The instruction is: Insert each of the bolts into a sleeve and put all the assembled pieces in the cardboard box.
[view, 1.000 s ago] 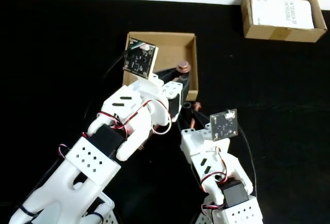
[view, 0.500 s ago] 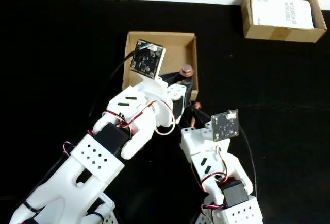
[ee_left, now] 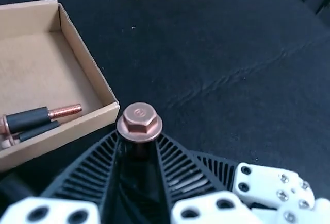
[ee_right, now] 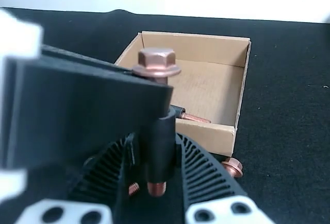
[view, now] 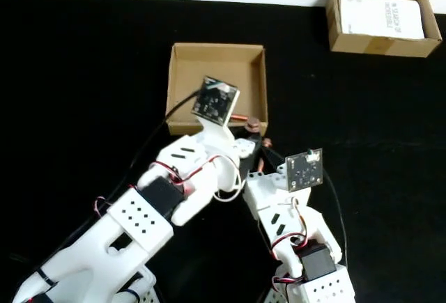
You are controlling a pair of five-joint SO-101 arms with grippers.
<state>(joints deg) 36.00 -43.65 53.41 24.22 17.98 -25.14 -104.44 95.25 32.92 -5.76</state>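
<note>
My left gripper is shut on a copper bolt, gripping the shank just under the hex head. In the right wrist view this bolt stands upright and passes down through a black sleeve, its threaded tip showing below. The right gripper is shut on that sleeve. In the high view both grippers meet just in front of the cardboard box, at its near right corner, with the bolt head on top. Inside the box lies an assembled piece.
A loose copper bolt lies on the black table beside the box's front wall. A second cardboard box holding a white sheet sits at the far right back. The black cloth to the right is open.
The left arm has drawn back from over the box toward the right gripper, carrying the bolt down to the sleeve. The right arm has stayed put.
</note>
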